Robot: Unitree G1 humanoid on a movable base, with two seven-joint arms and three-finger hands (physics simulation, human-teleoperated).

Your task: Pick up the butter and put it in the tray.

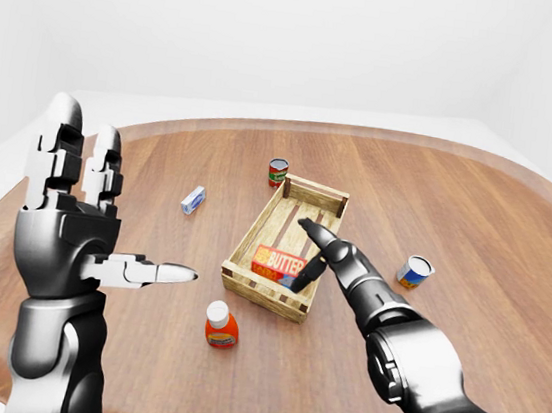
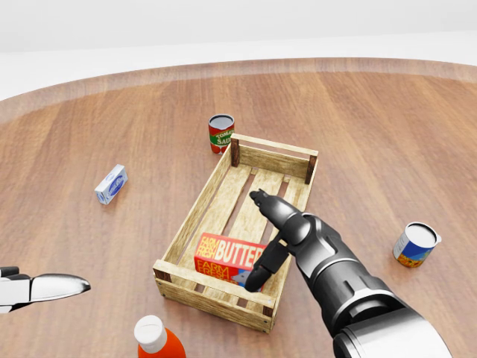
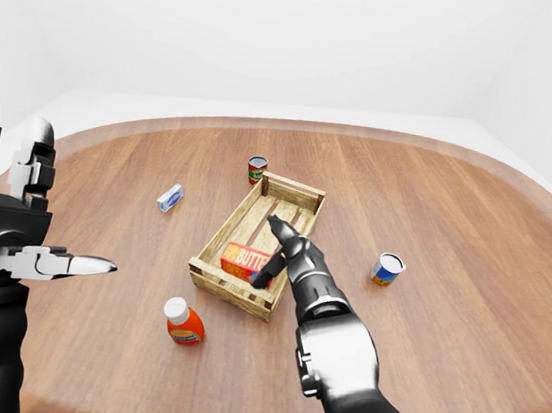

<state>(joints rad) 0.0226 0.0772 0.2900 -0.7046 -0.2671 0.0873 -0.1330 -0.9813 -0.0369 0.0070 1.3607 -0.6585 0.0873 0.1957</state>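
tomato can (image 2: 221,133), white box (image 2: 111,184), blue can (image 2: 416,245), red bottle (image 2: 157,340) on wooden table (image 2: 387,134)

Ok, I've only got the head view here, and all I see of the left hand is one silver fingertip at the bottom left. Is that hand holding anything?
Observer: No. In the left-eye view the left hand is raised, open and empty, with its fingers upright and its thumb pointing to the view's right.
Operator: And the bottle cut off at my bottom edge, is it standing?
Observer: Yes. The bottle stands upright on the table, apart from the tray, below it in that view.
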